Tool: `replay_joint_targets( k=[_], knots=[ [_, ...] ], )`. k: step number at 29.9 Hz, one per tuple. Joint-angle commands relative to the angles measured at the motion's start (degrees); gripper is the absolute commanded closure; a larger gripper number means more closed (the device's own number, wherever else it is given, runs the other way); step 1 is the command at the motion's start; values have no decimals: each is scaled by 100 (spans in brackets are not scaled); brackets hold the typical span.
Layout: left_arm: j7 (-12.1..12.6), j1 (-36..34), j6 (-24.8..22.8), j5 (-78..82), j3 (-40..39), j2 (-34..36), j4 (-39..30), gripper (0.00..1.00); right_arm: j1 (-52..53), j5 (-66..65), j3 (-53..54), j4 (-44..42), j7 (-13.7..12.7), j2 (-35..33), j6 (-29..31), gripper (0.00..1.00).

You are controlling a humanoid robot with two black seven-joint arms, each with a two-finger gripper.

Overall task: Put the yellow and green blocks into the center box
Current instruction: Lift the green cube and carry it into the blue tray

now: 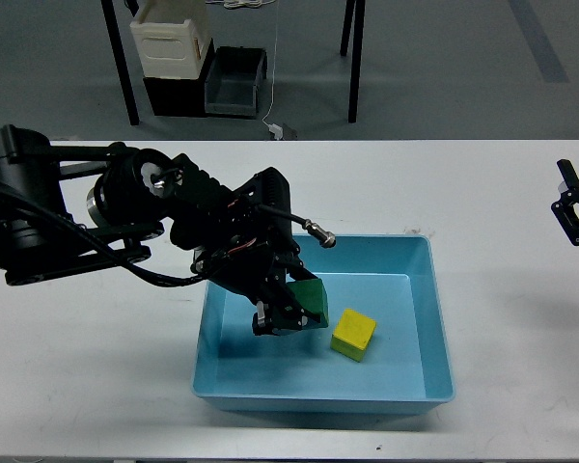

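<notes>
The light blue box sits in the middle of the white table. A yellow block lies on its floor, right of centre. My left gripper reaches down into the box and is shut on a green block, holding it just left of the yellow block, close above or at the floor. My right gripper shows at the right edge of the view, above the table, away from the box; its fingers stand apart and hold nothing.
The white table spreads around the box. Behind it on the floor stand black table legs, a white container and a dark bin. A white cable hangs at the far edge.
</notes>
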Motion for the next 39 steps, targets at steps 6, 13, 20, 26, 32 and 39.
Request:
replay_joint_targets(
  k=[6, 13, 20, 26, 32, 39],
  knots=[
    [0, 425, 0, 391, 78, -238, 473, 59, 0, 0, -14, 14, 0, 0, -5, 0],
    [0, 487, 0, 374, 78, -238, 561, 39, 9, 0, -40, 23, 0, 52, -5, 0],
    [0, 530, 0, 304, 16, -247, 824, 10, 9, 0, -58, 32, 0, 52, 4, 0],
    [0, 548, 0, 286, 7, -317, 860, 7, 9, 0, -66, 40, 0, 96, 4, 0],
    [0, 539, 0, 409, 69, -282, 860, 51, 9, 0, -75, 40, 0, 123, 12, 0],
    [0, 513, 0, 356, 16, -273, 860, 33, 18, 0, -75, 40, 0, 114, 12, 0]
  ],
)
